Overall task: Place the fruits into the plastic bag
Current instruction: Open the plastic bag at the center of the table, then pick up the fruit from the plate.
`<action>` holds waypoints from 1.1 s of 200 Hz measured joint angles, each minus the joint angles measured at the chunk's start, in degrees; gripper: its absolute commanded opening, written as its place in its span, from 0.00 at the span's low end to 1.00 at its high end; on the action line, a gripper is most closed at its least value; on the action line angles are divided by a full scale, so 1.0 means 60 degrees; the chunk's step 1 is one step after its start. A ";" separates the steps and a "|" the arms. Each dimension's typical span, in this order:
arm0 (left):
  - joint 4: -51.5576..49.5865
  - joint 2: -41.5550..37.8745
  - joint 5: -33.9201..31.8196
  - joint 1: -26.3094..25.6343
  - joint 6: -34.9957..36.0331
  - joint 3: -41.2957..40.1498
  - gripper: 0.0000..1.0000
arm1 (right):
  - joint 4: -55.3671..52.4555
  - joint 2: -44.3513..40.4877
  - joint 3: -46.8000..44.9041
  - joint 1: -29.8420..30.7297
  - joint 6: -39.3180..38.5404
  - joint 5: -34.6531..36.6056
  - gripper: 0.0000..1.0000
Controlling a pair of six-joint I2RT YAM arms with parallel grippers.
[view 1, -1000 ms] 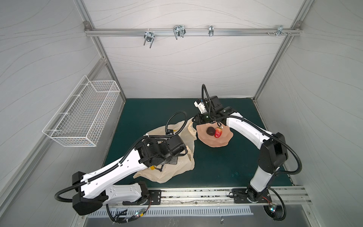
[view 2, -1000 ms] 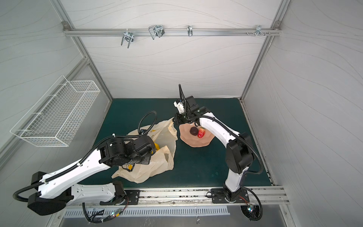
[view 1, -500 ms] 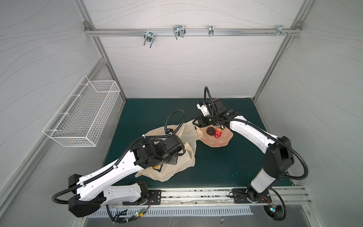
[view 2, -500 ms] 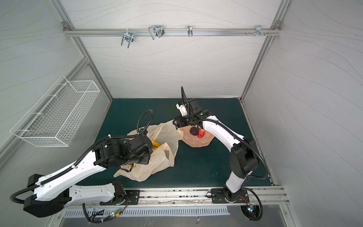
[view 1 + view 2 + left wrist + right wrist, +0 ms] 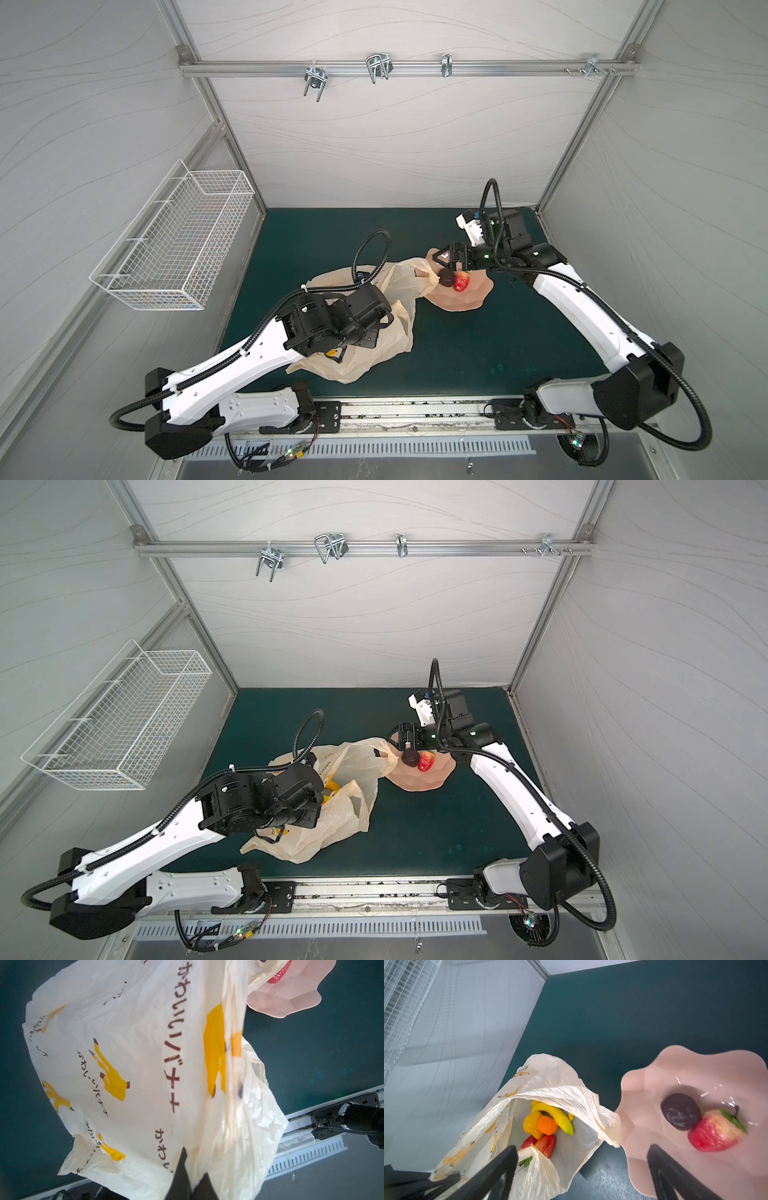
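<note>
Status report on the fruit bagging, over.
Left gripper shut on plastic bag. Right gripper open, empty, by pink dish. Strawberry, dark brown piece not yet bagged. Bag edge overlaps dish rim.

green mat [image 5: 478,332], plastic bag [image 5: 401,316], pink dish [image 5: 461,301]

The left claw [image 5: 192,1176] shows only as dark stubs cut off by its wrist view's edge, the plastic bag [image 5: 135,1064] lying across them. In both top views its own wrist buries it. The right claw [image 5: 581,1150] has fingers [image 5: 504,1159] blurred and cropped too. Ahead of them the dish strawberry [image 5: 714,1134] is smeared; just beyond one finger, a bag fold half-hides two strawberries [image 5: 544,1145].
</note>
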 measured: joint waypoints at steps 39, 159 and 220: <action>0.0033 -0.0004 0.0040 0.0000 0.0044 -0.0004 0.00 | -0.1457 0.1002 0.0109 -0.1599 0.0193 0.0630 0.99; 0.0219 -0.0029 0.0219 0.0000 0.0127 -0.0051 0.00 | -0.2218 0.4575 0.1326 -0.1016 0.0131 0.2790 0.76; 0.0284 -0.0029 0.0353 0.0000 0.0168 -0.0055 0.00 | -0.2208 0.5100 0.1428 -0.0790 0.0335 0.3701 0.67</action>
